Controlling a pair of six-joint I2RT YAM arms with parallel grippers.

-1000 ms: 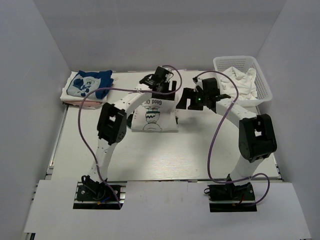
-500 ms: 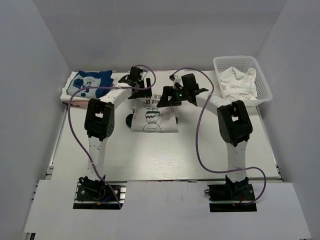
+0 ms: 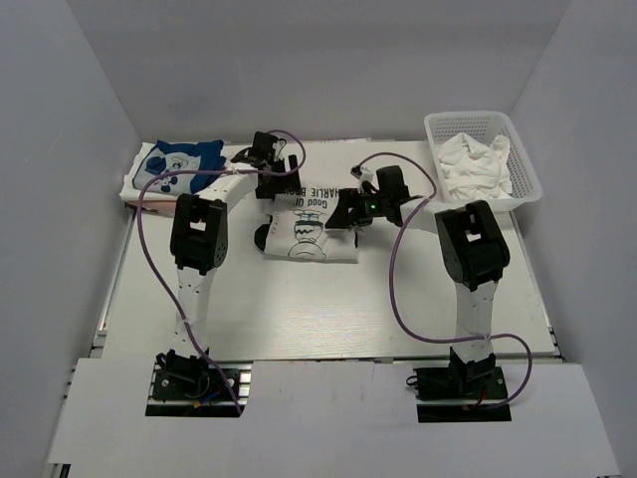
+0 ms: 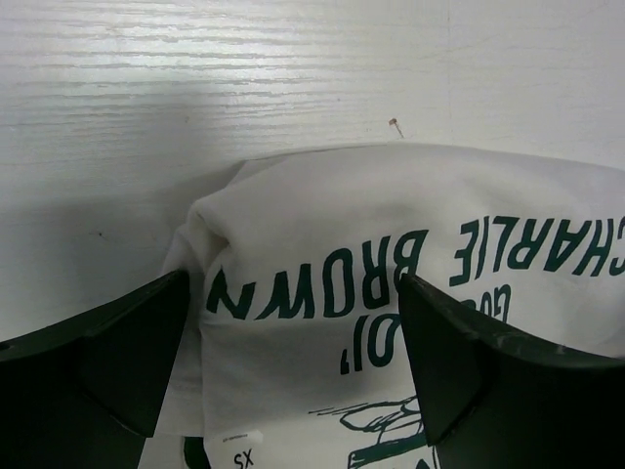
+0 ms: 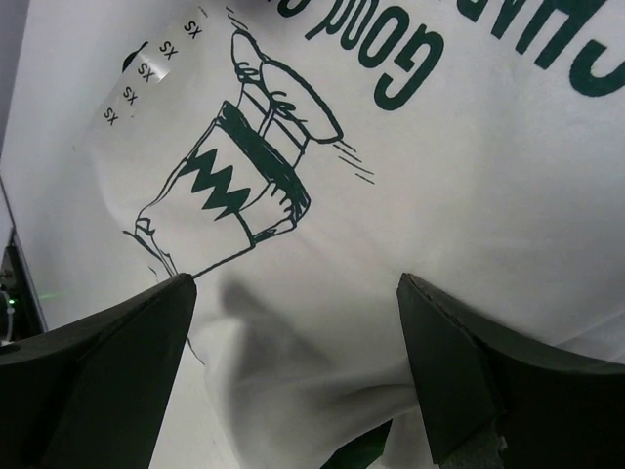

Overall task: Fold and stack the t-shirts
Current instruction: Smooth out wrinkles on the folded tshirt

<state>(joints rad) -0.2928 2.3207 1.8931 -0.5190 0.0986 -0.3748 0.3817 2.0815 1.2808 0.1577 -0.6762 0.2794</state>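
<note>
From my left wrist I read "CHARLIE BROWN" in dark green capitals, upside down, across the middle of the white t-shirt. Below it, partly behind my right-hand finger, stands what looks like "GOOD OL'". At the bottom of that frame a size sticker says "XS". From my right wrist I read "Good" upside down at the top centre, with cut-off green capitals at the upper right. At the upper left the size sticker repeats "XS" down its strip.

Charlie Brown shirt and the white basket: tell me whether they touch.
Apart. The top external view shows the Charlie Brown shirt mid-table and the white basket at the far right, with bare table between them.
</note>
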